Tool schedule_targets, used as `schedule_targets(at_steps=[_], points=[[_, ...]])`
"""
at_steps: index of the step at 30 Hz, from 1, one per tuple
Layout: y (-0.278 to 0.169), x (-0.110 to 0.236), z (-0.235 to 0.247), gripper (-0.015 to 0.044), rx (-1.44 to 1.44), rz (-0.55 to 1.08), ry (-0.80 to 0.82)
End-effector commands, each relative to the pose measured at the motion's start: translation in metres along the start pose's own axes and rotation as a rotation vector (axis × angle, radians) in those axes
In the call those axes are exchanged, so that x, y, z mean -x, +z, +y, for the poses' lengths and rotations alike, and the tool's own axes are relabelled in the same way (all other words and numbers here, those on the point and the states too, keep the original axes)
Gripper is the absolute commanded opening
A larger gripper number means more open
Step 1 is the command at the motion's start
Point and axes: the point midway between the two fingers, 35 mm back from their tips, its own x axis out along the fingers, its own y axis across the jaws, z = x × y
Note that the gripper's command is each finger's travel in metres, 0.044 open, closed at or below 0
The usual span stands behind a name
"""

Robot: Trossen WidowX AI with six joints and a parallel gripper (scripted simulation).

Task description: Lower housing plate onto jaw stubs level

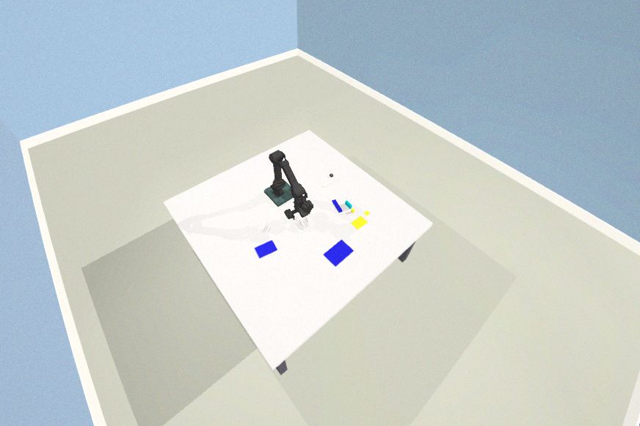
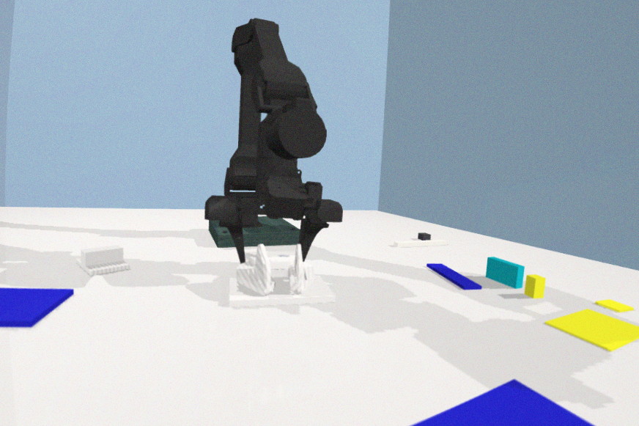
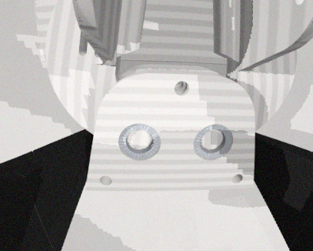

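Wrist view: housing plate [image 3: 174,115] lies crosswise, seemingly level, between gripper fingers.

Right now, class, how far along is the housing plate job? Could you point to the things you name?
Already done, it seems: both jaws [image 2: 263,271] stand on the white base [image 2: 282,299]. In hand: the gripper [image 2: 273,260] [image 3: 169,138] grips the housing plate [image 3: 174,115] by its sides, over the assembly; whether it is fully seated, I cannot tell. Left: confirm it sits level and closed, open the fingers, withdraw.
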Motion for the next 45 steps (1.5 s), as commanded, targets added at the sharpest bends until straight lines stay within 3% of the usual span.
schedule_targets(at_steps=[1, 41, 45], points=[[-0.0002, -0.0006, -0.0003, 0.0351, 0.004, 0.001, -0.001], [-0.0002, -0.0006, -0.0003, 0.0351, 0.004, 0.001, -0.001], [0.0000, -0.0001, 0.0000, 0.0440, 0.000, 0.000, 0.000]])
